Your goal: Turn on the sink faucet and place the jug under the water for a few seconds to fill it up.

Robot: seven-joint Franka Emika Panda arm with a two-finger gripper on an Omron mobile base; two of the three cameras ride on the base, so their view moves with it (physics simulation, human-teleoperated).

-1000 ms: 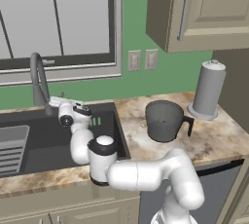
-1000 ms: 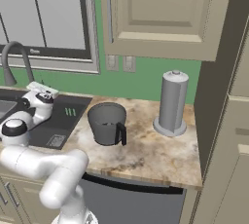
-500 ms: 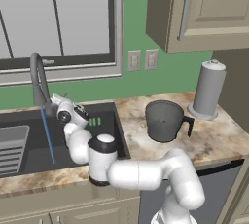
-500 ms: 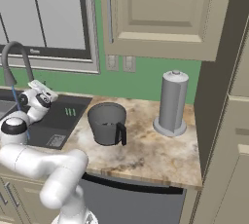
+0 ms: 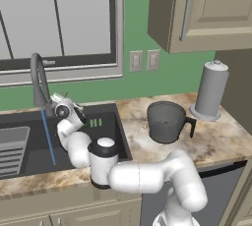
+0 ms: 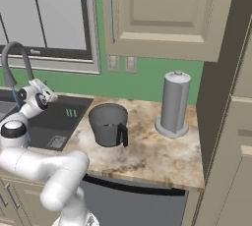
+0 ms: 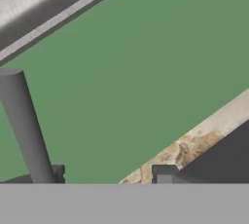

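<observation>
Three views cover this moment. Both base views show the tall grey metal gooseneck sink faucet [image 5: 39, 80] at the back of the large rectangular dark grey sink [image 5: 106, 134], with a thin straight blue stream of water [image 5: 48, 136] falling from its spout into the basin. The left base view shows the stream's full length and a ribbed light-grey rack [image 5: 12, 149] in the sink's left part; the right base view shows just a short piece of the stream beside the arm. The two-finger gripper [image 5: 55, 98] sits close against the faucet's base. In the hand view the grey faucet stem [image 7: 24, 125] rises at the left against the green wall, and two dark finger tips [image 7: 163, 173] stand well apart at the bottom with nothing between them, so the gripper is released.

The dark grey, wide, bucket-like jug [image 5: 167, 122] stands upright on the speckled beige stone counter [image 5: 221, 144], to the right of the sink and well apart from the water; its dark side handle points away from the sink.

No writing or labels can be read anywhere.

A tall light-grey paper-towel roll on a stand [image 5: 210, 91] stands near the jug, further right. Two pale wall outlets [image 5: 144, 60] sit on the green wall behind. The robot's white arm crosses the sink's front right part in the left base view.
</observation>
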